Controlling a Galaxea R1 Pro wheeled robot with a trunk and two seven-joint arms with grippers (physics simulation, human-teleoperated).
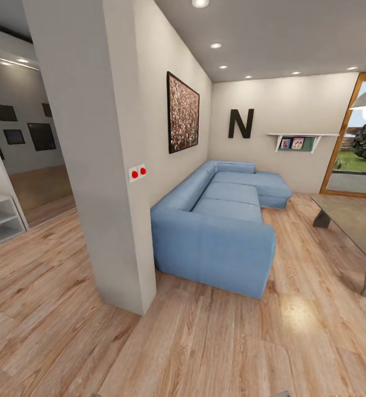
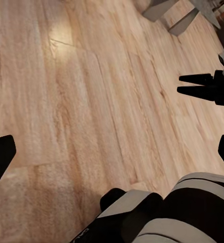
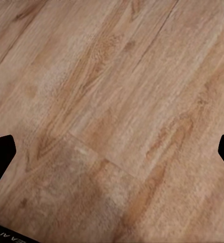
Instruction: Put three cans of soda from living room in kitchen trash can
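The left gripper (image 2: pixel 112 152) hangs spread wide over bare plank floor (image 2: pixel 91 101), its two dark fingertips at the frame's edges with nothing between them; the right gripper (image 3: pixel 112 147) is likewise spread apart and empty above the same light wood. Seen from the left wrist camera, the right gripper's fingers lie close together, so its state reads differently from there. Both arms appear lowered and tucked for travel, a judgement that fits a robot rolling in with nothing yet to carry.

Ahead, the living room opens past a white partition wall (image 1: pixel 89 165) on the near left. A blue corner sofa (image 1: pixel 221 226) runs along the left wall toward the far corner, under a framed picture (image 1: pixel 183 112) and a black letter N (image 1: pixel 241 123). At the right stands a low grey table (image 1: pixel 354 220), with wood-framed glass doors (image 1: pixel 359 165) beyond. The soda cans and the trash can are not among the things seen here; the search is judged barely begun.
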